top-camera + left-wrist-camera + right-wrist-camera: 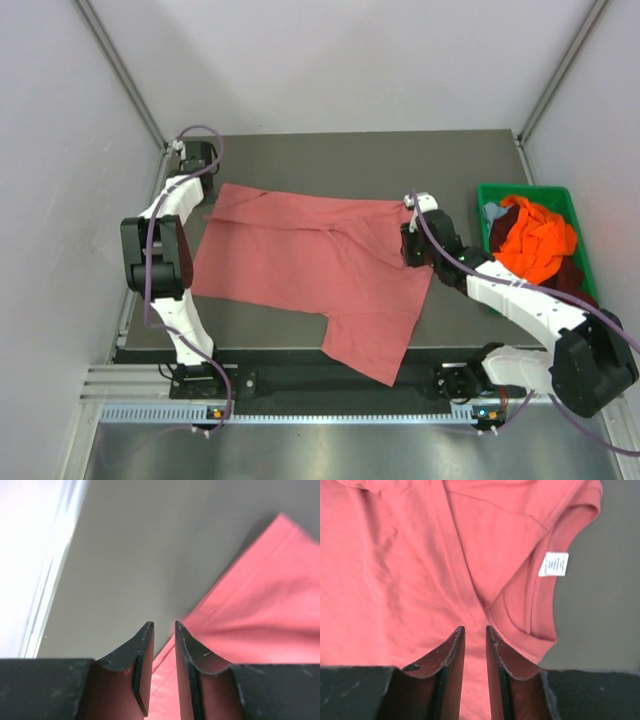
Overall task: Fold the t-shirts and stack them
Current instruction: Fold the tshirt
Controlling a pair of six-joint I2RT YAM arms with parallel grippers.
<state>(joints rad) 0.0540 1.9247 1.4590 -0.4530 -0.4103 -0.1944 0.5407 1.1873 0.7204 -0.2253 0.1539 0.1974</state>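
Note:
A salmon-pink t-shirt (310, 260) lies spread across the dark table (350, 155), its lower part hanging over the near edge. My left gripper (205, 198) sits at the shirt's far left corner. In the left wrist view its gripper (164, 625) stands slightly open over the shirt's edge (265, 595), holding nothing. My right gripper (408, 228) is at the shirt's right end by the collar. In the right wrist view that gripper (475, 628) is slightly open above the fabric (410, 555), with the white label (553, 564) to its right.
A green bin (525, 188) at the table's right edge holds an orange t-shirt (535, 245), a dark maroon one (575, 275) and a bluish one (493, 212). White walls enclose the table on the left, back and right.

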